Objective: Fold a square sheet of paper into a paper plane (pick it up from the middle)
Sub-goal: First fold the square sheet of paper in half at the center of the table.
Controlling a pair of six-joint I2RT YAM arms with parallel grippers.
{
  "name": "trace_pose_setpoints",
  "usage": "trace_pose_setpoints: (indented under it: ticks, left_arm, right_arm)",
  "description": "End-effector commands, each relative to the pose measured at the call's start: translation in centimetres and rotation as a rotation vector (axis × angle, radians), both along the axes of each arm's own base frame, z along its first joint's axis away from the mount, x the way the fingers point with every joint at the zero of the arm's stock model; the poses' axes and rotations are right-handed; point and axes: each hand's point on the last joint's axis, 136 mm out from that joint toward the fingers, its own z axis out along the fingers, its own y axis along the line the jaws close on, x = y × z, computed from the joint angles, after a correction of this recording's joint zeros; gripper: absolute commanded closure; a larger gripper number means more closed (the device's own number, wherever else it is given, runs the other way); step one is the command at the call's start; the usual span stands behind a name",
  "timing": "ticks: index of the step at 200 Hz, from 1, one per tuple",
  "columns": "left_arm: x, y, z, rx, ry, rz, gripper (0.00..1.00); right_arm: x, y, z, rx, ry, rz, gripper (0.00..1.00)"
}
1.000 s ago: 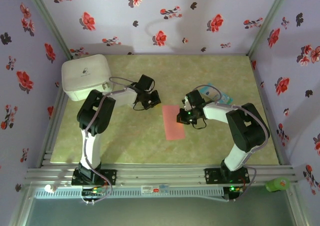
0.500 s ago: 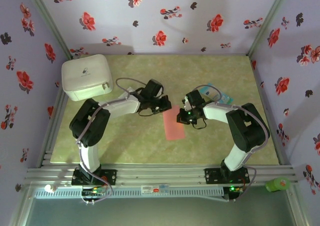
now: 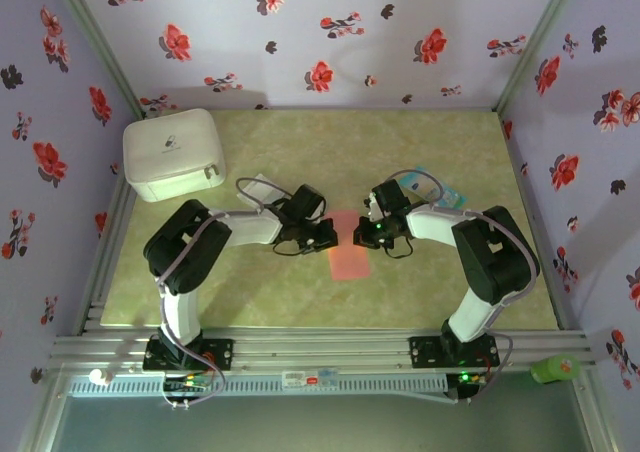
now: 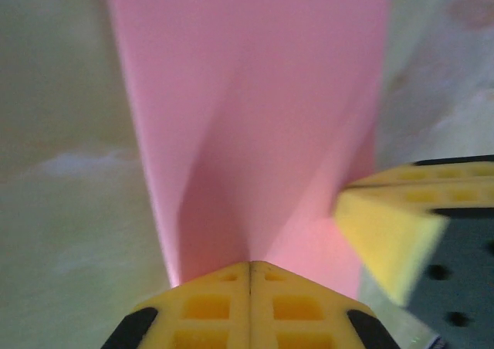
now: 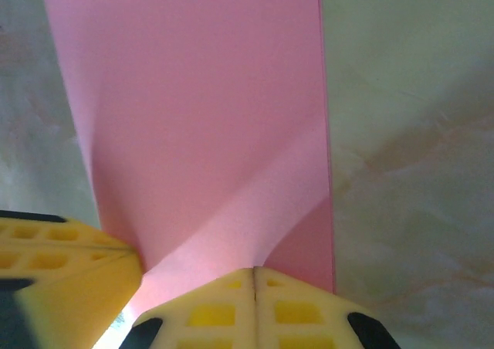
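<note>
Salmon-pink paper sheet (image 3: 347, 259), thin and folded to a narrow strip, lies mid-table on the mottled green table top (image 3: 250, 292), long axis running near to far. We see the left gripper (image 4: 249, 264) at its left long edge and the right gripper (image 5: 253, 270) at its right long edge. Each has its yellow foam jaws pressed together with paper flat under the tips, so we judge both press on it. From both grippers the sheet stretches toward the near edge, neither arm closer.
</note>
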Motion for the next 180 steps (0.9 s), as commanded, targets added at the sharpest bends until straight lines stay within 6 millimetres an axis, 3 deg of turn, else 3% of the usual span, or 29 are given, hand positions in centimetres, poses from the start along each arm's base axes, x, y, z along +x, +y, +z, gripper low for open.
trace_pose_setpoints:
  ticks: [1, 32, 82, 114, 150, 180]
  left_arm:
    - [-1.2, 1.4, -2.5, 0.047, 0.03, 0.006, 0.96]
    - [-1.1, 3.1, -2.9, 0.09, 0.014, 0.022, 0.95]
    - [-0.5, 0.7, 2.8, -0.044, -0.055, -0.006, 0.91]
    - [-1.8, -0.5, 3.8, -0.105, -0.025, -0.007, 0.91]
    - [-3.2, -2.1, 3.4, -0.155, 0.002, -0.023, 0.91]
    - [-5.0, -2.4, 1.6, -0.131, 0.035, -0.061, 0.91]
  right_arm:
    - [-3.7, -4.8, -4.6, -0.238, 0.147, -0.045, 1.0]
    - [-3.7, -4.8, -4.6, -0.242, 0.148, -0.047, 1.0]
    - [-3.7, -4.8, -4.5, -0.243, 0.146, -0.047, 1.0]
    - [-3.7, -4.8, -4.4, -0.24, 0.14, -0.049, 1.0]
    - [-3.6, -4.8, -4.5, -0.242, 0.142, -0.049, 1.0]
    - [-3.7, -4.8, -4.6, -0.241, 0.144, -0.049, 1.0]
